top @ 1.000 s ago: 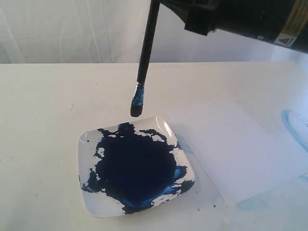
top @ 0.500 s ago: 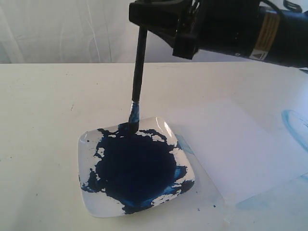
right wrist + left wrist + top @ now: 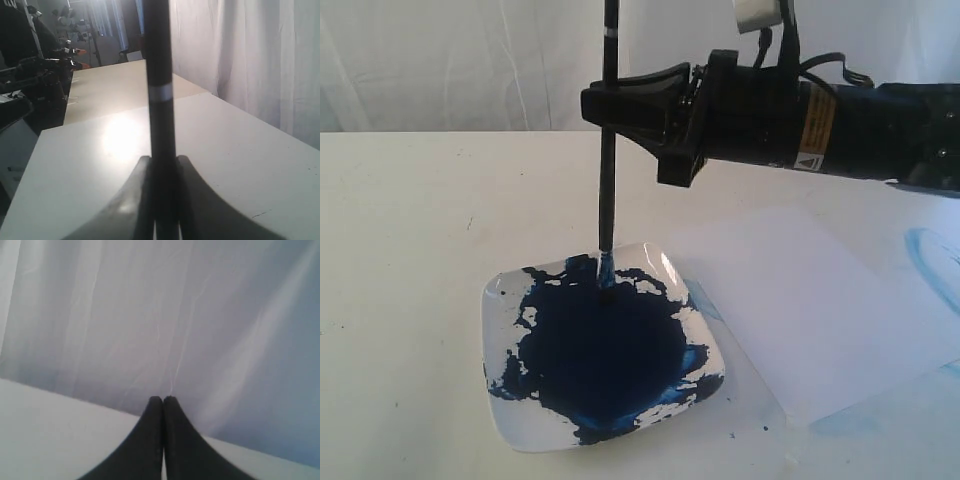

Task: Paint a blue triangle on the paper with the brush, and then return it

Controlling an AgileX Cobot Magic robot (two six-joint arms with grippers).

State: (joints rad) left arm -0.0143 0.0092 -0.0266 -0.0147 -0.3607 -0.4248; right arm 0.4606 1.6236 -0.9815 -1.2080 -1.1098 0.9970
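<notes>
My right gripper [image 3: 610, 105] is shut on the black handle of the brush [image 3: 607, 190], which stands nearly upright. Its bristles dip into the dark blue paint at the far edge of the white square plate [image 3: 506, 425]. In the right wrist view the brush [image 3: 160, 75] runs up between the closed fingers of the right gripper [image 3: 162, 160], a silver band showing on the handle. The paper [image 3: 810, 300] lies flat to the right of the plate, blank white; no blue triangle shows on it. My left gripper [image 3: 163, 399] is shut and empty, seen only in its wrist view, facing a white curtain.
A pale blue curved smear [image 3: 932, 262] marks the table right of the paper, with fainter blue stains [image 3: 845, 425] near the front. White curtain hangs behind the table. Dark equipment [image 3: 35, 80] stands beyond the table's far end in the right wrist view.
The right arm has come down and to the left, lowering the brush from above the plate until its bristles entered the blue paint.
</notes>
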